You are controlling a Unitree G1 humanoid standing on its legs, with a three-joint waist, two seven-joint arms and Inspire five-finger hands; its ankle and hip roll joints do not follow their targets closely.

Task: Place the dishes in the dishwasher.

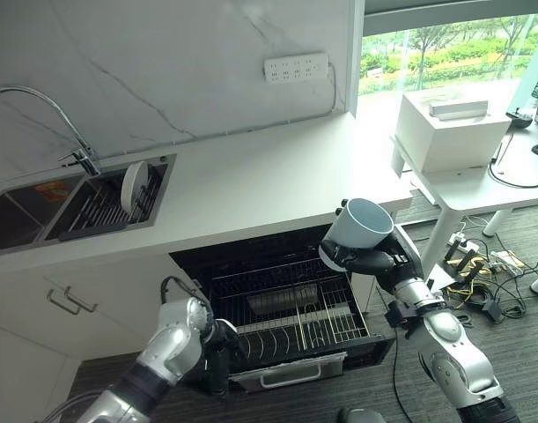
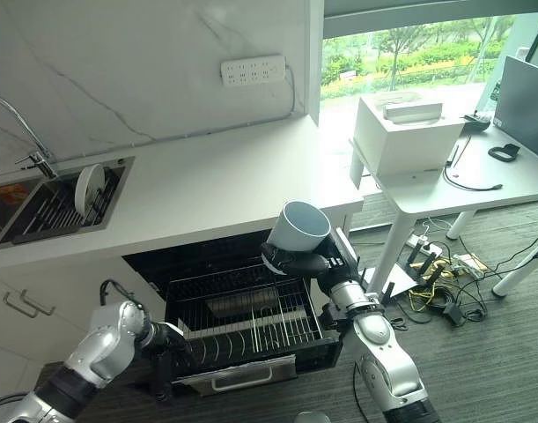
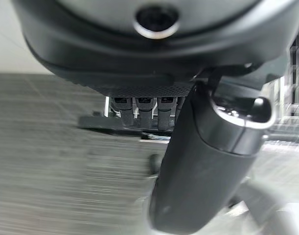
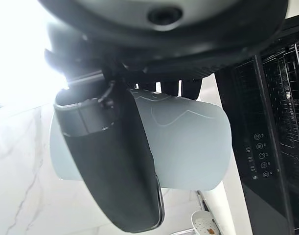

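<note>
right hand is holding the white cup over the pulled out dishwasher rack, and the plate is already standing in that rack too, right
Not quite. The right hand does hold the white cup above the pulled-out rack, but the plate stands in the sink's drying rack, as the left eye view shows.

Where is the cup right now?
The cup is up in the air in the robot's right hand, on the right side of the head views, just above the pulled-out dishwasher rack and in front of the white counter's edge.
</note>
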